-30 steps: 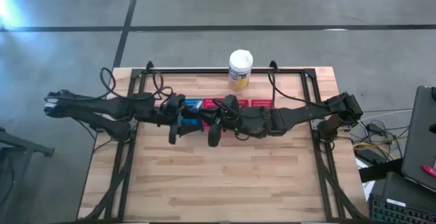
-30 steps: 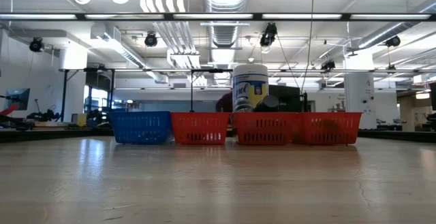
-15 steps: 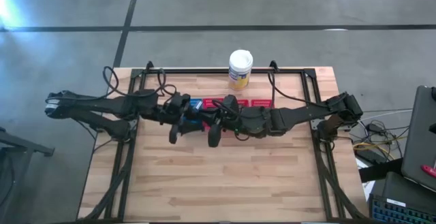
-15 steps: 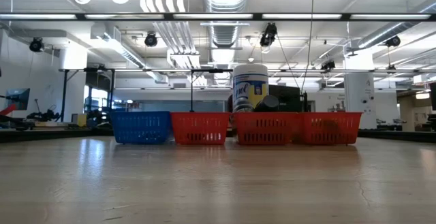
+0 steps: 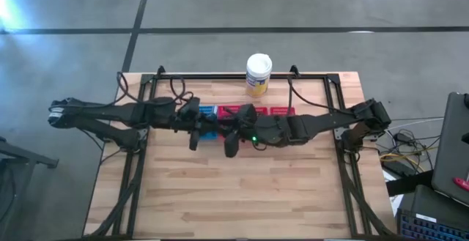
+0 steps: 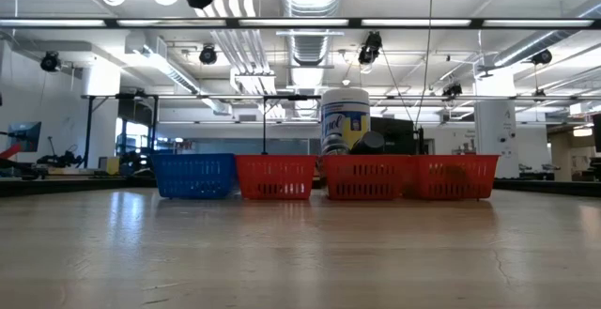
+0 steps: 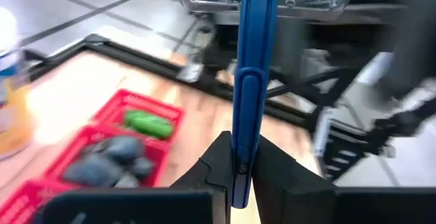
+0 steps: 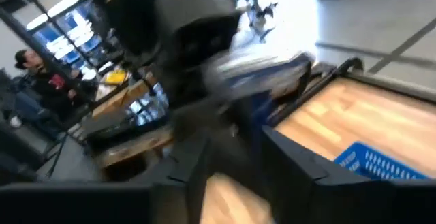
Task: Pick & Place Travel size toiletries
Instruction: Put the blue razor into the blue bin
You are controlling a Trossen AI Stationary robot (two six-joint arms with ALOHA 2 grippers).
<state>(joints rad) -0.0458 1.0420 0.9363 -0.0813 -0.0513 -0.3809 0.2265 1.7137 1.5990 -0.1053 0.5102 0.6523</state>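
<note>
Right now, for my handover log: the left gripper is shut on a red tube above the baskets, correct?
Not quite: the tube is dark blue, not red. The left wrist view shows the left gripper shut on it, with the red baskets below.

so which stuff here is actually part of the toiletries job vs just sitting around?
Job:
- dark blue tube, clamped in the left gripper
- green bottle and grey tubes in the red baskets
- blue basket
- right gripper, fingers apart, beside the handover

Lying about:
- white-lidded yellow canister behind the baskets
- person in the room beyond
</note>
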